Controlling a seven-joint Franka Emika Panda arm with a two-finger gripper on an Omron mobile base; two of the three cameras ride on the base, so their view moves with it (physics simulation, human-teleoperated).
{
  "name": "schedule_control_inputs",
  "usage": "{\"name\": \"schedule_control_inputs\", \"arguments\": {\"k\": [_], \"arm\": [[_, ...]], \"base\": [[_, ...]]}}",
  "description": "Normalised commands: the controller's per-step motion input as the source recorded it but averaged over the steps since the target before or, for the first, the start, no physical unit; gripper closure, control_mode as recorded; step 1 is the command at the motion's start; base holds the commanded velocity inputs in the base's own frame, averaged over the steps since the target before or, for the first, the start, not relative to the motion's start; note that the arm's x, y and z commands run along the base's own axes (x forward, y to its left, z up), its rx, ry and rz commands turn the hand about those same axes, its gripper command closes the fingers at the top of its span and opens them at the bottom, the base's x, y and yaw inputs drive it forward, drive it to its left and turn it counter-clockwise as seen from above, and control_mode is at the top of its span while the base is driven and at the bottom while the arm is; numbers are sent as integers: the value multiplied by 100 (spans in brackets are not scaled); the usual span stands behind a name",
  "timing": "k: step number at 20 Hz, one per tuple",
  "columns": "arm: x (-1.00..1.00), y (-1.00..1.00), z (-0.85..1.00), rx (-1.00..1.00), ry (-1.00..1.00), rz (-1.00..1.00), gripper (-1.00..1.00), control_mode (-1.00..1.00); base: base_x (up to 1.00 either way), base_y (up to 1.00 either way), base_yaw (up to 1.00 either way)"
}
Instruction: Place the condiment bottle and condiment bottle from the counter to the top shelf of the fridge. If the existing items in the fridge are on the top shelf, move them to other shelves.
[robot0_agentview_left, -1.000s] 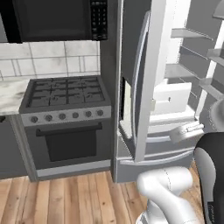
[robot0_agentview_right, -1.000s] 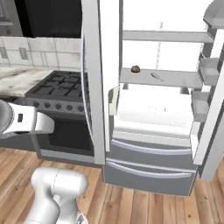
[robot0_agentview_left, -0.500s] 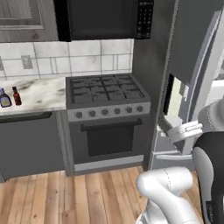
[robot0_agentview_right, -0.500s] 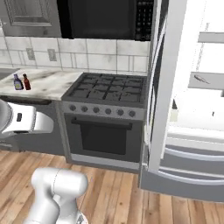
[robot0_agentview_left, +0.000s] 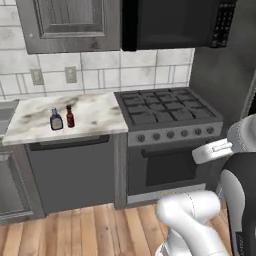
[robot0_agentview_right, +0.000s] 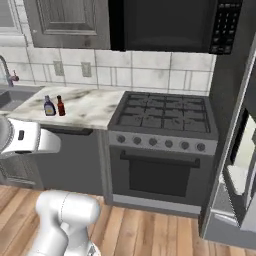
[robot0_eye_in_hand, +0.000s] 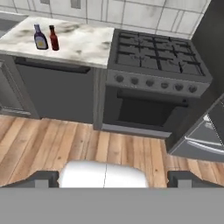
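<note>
Condiment bottles: from the gripper (robot0_eye_in_hand: 112, 177), jaws wide and empty, both stand upright far ahead and up-left on the marble counter (robot0_eye_in_hand: 83, 43), well apart from it, blue-labelled bottle (robot0_eye_in_hand: 40, 37) just beside red bottle (robot0_eye_in_hand: 54, 38), left of the stove (robot0_eye_in_hand: 157, 57); no writing legible.

light: even, bright | shadows: faint | focus: soft, low-resolution render

Your gripper (robot0_eye_in_hand: 112, 178) has its fingertips (robot0_eye_in_hand: 41, 178) spread wide apart with nothing between them, seemingly angled down toward the floor; your arm looks folded close.
</note>
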Motion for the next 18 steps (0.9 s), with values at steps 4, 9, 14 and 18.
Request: {"name": "schedule_control_inputs", "arguments": {"k": [4,9,14,18], "arm": [[0,0,0,0,0,0,-100,100],[0,0,0,0,0,0,-100,100],[0,0,0,0,0,0,-100,100],[0,0,0,0,0,0,-100,100]], "base": [[87,100,-1],[98,95,0],[84,46,0],[68,6,0]]}}
